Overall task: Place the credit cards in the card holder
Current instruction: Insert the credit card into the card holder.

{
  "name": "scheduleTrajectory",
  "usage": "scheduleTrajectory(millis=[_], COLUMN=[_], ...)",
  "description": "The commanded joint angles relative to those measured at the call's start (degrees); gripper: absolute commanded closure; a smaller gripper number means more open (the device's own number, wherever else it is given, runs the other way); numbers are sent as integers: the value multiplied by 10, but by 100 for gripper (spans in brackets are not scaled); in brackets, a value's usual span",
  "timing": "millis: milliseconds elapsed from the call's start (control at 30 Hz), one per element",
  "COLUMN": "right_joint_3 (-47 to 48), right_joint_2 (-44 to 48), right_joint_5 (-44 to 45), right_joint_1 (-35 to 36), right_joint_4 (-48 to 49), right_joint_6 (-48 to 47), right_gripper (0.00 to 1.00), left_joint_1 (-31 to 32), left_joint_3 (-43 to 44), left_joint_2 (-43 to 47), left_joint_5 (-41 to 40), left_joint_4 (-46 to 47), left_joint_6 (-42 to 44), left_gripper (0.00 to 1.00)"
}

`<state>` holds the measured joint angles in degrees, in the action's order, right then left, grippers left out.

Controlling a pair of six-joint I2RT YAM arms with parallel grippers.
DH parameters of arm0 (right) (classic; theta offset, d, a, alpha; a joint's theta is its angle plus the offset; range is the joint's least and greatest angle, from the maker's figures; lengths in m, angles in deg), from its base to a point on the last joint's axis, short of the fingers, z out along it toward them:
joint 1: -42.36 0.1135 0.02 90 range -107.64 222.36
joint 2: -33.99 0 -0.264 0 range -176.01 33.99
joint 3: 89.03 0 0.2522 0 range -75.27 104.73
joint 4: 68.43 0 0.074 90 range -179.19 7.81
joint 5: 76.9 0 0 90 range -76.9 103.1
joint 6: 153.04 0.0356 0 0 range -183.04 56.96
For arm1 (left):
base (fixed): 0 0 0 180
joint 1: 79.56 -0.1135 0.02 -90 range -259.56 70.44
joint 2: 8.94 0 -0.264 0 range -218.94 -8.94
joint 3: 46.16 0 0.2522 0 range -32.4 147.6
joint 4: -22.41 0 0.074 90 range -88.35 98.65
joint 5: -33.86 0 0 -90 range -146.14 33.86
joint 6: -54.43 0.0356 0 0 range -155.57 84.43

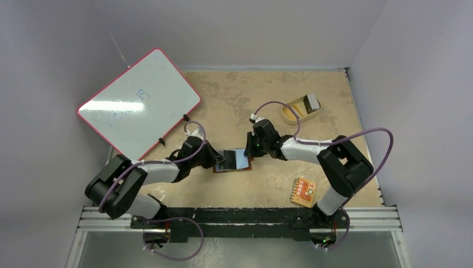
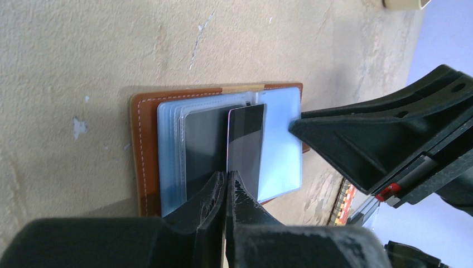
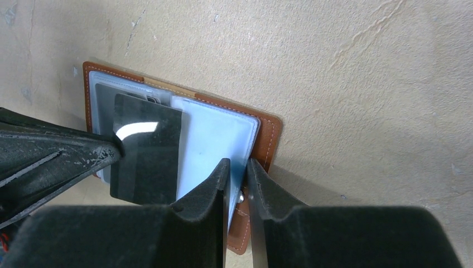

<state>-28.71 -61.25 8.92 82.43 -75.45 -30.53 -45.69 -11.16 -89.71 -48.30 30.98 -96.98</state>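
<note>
The brown card holder [image 1: 247, 165] lies open at mid-table, its bluish clear pockets facing up. My left gripper [image 2: 227, 176] is shut on the near edge of a black credit card [image 2: 246, 142], which stands slanted over the pockets by the fold. A second dark card [image 2: 201, 146] sits inside a left pocket. From the right, my right gripper [image 3: 238, 163] is closed on the holder's [image 3: 270, 139] right edge, only the clear pockets' edge between its fingers. The held card [image 3: 148, 159] shows a pale streak in the right wrist view. Both grippers, left [image 1: 218, 159] and right [image 1: 249, 151], meet over the holder.
A red-rimmed whiteboard [image 1: 139, 103] leans at the back left. A tan oval dish [image 1: 294, 113] with something in it stands at the back right. An orange-red patterned notebook [image 1: 304, 191] lies near the right arm's base. Walls enclose the table.
</note>
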Motion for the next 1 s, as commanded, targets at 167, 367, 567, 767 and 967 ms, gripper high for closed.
scheduleTrajectory(millis=[167, 367, 567, 767, 967], right_joint_3=[-25, -33, -45, -51, -74], right_joint_2=[1, 5, 15, 21, 45], right_joint_5=[-17, -19, -19, -25, -28], right_joint_1=[5, 6, 6, 6, 7], right_joint_4=[-4, 7, 23, 37, 74], right_joint_6=[11, 21, 39, 59, 100], right_gripper=[80, 80, 79, 78, 78], left_joint_1=[0, 1, 3, 21, 58], left_joint_3=[-15, -19, -20, -19, -8], left_joint_2=[-24, -11, -31, -41, -41], left_joint_5=[-52, -67, -51, -48, -69], left_joint_4=[38, 39, 66, 79, 70], left_joint_6=[-8, -14, -22, -28, -37], left_gripper=[100, 100, 100, 100, 98])
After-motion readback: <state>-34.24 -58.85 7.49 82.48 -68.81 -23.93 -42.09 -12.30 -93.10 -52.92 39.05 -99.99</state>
